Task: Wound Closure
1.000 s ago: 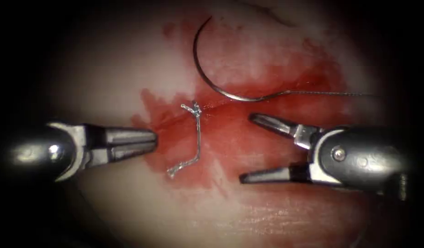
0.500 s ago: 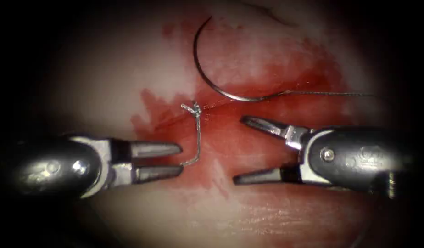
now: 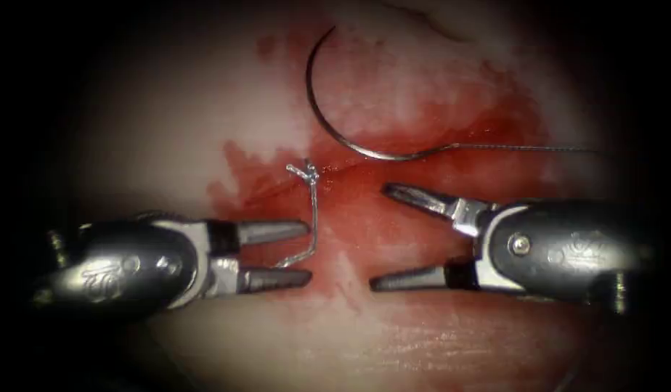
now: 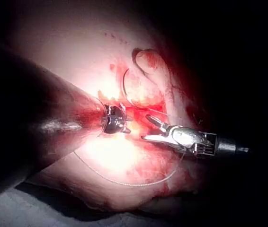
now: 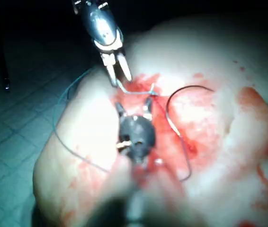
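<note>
My left tool [image 3: 306, 254] gapes around the thread tail [image 3: 311, 218] without gripping, my right tool [image 3: 379, 236] gapes empty (needle [image 3: 328, 123] lies loose on the tissue [image 3: 168, 123] at 12 o'clock).

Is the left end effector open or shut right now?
Open: the left end effector has its jaws apart around the thread tail, not clamped on it.

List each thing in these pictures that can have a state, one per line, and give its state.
Left tool: jaws open around the thread tail, holding nothing.
Right tool: jaws wide open, empty.
Needle: lying free on the tissue, not in it.
Thread tail: knotted at the cut, standing loose.
Cut: one stitch tied.
</note>
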You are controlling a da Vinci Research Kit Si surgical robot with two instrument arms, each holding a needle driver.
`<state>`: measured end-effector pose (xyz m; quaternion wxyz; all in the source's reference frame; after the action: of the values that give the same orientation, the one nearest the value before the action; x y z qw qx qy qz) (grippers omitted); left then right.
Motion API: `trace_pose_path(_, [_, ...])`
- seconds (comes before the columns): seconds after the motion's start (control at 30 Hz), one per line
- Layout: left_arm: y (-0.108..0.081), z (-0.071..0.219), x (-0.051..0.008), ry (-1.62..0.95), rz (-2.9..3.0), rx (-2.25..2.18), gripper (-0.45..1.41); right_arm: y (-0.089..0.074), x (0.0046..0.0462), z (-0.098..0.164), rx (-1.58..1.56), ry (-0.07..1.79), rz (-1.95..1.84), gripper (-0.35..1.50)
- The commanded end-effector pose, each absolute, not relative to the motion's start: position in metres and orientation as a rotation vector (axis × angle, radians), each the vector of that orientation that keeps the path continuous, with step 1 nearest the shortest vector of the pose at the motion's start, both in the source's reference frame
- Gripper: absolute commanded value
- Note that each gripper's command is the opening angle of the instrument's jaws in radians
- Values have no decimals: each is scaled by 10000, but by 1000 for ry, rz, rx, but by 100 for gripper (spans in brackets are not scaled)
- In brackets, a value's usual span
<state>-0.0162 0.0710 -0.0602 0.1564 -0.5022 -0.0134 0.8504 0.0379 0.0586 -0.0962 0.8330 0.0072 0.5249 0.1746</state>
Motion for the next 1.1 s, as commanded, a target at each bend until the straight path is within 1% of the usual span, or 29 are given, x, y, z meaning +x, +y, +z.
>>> trace_pose_path(0.03, [711,-597,-168,-31,2442,-1412,52,585,387,-958,15,1117,368,145])
trace_pose_path(0.3, [692,-613,-176,-106,2402,-1130,55,582,388,-959,27,1105,361,145])
trace_pose_path(0.5, [695,-612,-179,-132,2385,-965,62,581,389,-960,29,1103,360,145])
trace_pose_path(0.57, [696,-610,-180,-137,2375,-920,69,581,389,-960,31,1101,359,145])
trace_pose_path(0.63, [696,-607,-182,-142,2377,-853,72,580,390,-961,33,1100,358,145])
trace_pose_path(0.83, [694,-603,-181,-140,2383,-768,71,580,390,-961,33,1100,358,143])
trace_pose_path(0.87, [694,-601,-182,-137,2381,-758,66,580,390,-961,33,1100,358,143])
trace_pose_path(1.0, [694,-601,-182,-132,2377,-748,17,580,390,-961,33,1100,358,143])
trace_pose_path(1.03, [694,-602,-182,-138,2376,-753,2,580,390,-961,33,1100,358,143])
trace_pose_path(1.07, [693,-603,-182,-140,2375,-755,-20,580,390,-961,33,1100,358,143])
trace_pose_path(1.1, [692,-605,-183,-149,2356,-752,-35,580,390,-961,33,1100,358,143])
